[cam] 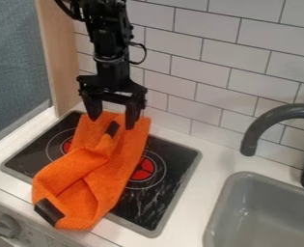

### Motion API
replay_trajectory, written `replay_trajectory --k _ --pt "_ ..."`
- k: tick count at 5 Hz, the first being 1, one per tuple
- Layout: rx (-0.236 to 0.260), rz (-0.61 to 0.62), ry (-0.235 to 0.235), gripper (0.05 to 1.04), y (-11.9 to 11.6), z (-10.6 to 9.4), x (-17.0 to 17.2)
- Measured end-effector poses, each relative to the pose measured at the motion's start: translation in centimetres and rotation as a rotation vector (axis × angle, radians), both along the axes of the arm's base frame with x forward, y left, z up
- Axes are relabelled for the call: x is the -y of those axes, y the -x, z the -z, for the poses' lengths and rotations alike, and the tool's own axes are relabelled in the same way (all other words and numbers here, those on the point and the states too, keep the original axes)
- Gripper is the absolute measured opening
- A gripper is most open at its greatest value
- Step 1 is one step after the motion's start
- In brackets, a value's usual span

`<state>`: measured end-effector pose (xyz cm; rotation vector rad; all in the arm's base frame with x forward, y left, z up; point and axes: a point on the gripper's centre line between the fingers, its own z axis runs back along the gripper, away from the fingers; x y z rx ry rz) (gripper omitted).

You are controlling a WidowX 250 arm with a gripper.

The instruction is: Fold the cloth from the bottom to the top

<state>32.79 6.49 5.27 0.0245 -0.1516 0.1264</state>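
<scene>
Tiled wall (pixel 209 58) behind. Cloth (pixel 103 178) lies rumpled on stove (pixel 170 193), eight to eleven o'clock. My gripper (pixel 114 117) at eleven, fingers spread apart by cloth's end.

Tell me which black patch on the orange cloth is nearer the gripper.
The upper patch, just below the gripper; the other patch is at the cloth's lower end.

You are at a kitchen, real or play I cannot tell. You can know it by the black stove top (pixel 155 212) with its red cooking ring (pixel 143 169), the grey sink (pixel 244 176) with the curved tap (pixel 265 122), the white wall tiles (pixel 232 47), and the round knob (pixel 7 226) on the front, below the white worktop (pixel 209 166).
</scene>
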Motion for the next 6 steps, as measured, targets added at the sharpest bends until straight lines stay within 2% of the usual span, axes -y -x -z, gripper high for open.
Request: replay_trajectory --k 2,3,4,5,6 --pt "-0.05 -0.025 0.008 0.999 0.9 1.4 0.4" --pt "-0.064 -0.037 0.003 0.999 1.4 1.8 0.5" --pt "-0.099 -0.05 -0.003 0.999 2.5 2.2 0.5" --pt "-0.07 -0.085 -0.014 0.999 4.3 1.1 0.2" --pt "-0.11 -0.175 -0.053 0.999 6.4 1.7 -1.5"
